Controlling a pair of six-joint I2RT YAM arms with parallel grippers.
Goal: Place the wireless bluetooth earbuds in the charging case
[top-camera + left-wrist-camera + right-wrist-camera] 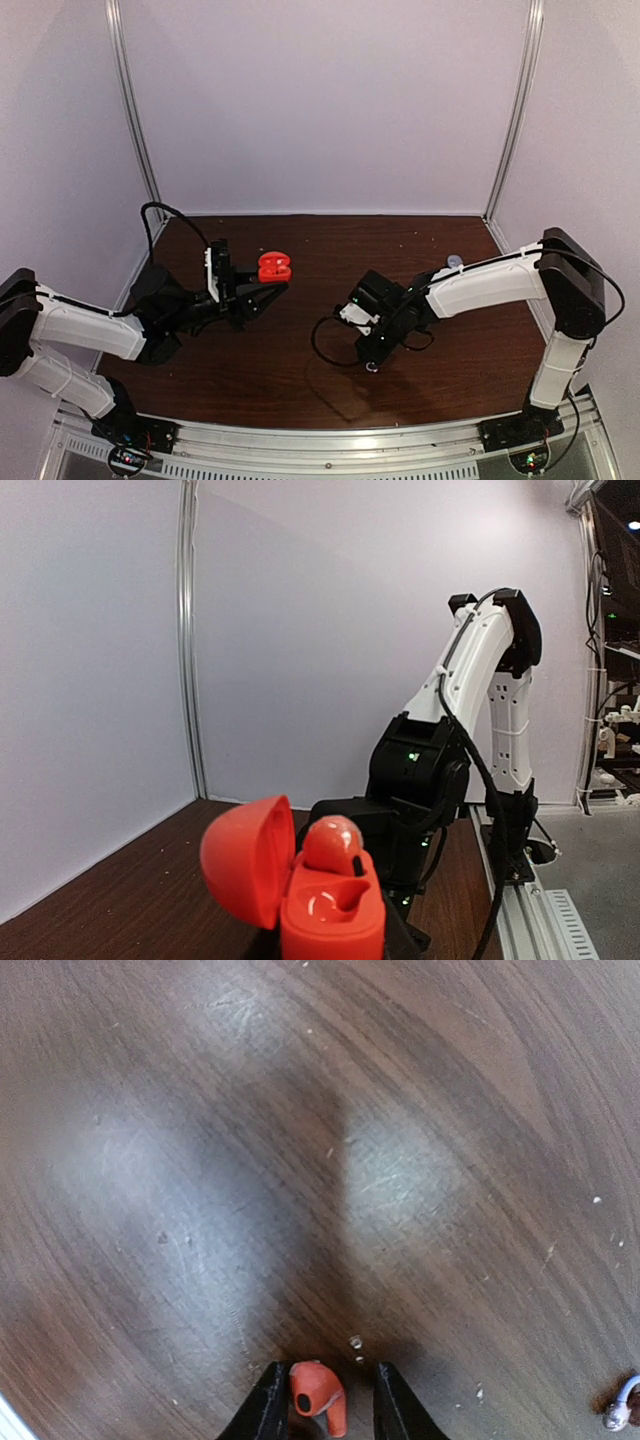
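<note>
At bottom centre, a loose red earbud [318, 1396] is sitting between the right gripper's [325, 1400] parted fingers, unpinched. The left gripper [268, 286] is clamping the open charging case [330, 938]: a seated earbud [330, 842] is filling one side, one socket [335, 904] is waiting.

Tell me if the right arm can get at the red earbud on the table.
Likely yes. The red earbud lies on the table right between the jaws of the right arm, which stand either side of it with nothing in between.
</note>
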